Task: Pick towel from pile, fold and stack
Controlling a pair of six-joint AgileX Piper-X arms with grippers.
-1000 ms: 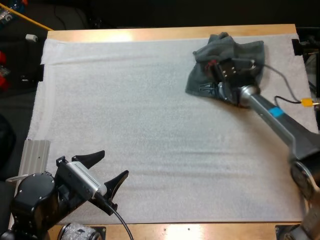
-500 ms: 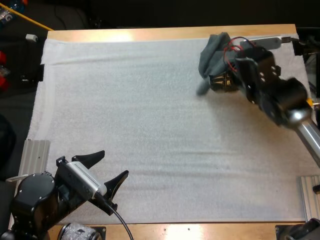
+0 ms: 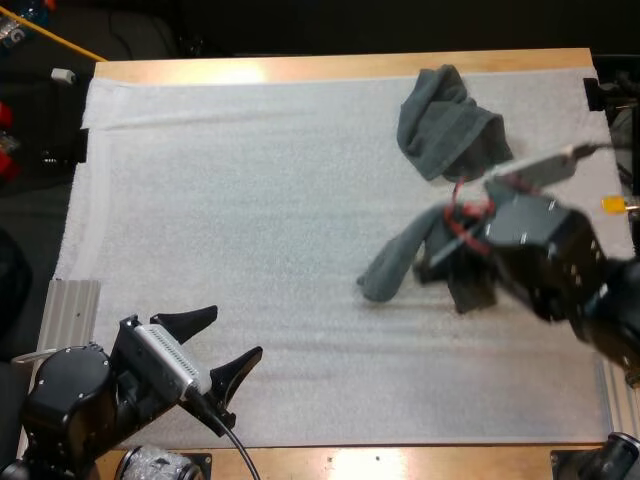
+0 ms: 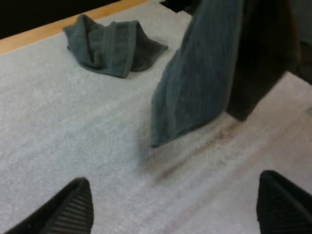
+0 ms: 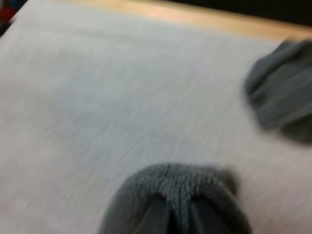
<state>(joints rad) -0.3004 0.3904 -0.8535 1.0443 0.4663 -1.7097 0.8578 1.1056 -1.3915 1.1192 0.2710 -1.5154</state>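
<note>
High view: my left jaws stand released over the mat's [image 3: 250, 200] near left corner. The hanging towel [image 3: 398, 268] dangles right of centre, the crumpled towel [image 3: 445, 125] near the tabletop's [image 3: 300, 66] far edge. Left wrist view: both towels ahead. Right wrist view: my right jaws clench the hanging towel.

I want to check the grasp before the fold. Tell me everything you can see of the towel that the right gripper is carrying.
The carried towel is dark grey-green ribbed cloth. The right gripper pinches a bunched part; the rest hangs in a long fold over the white mat, apart from the crumpled towel near the far edge. Its lowest corner hangs clear above the mat.
</note>
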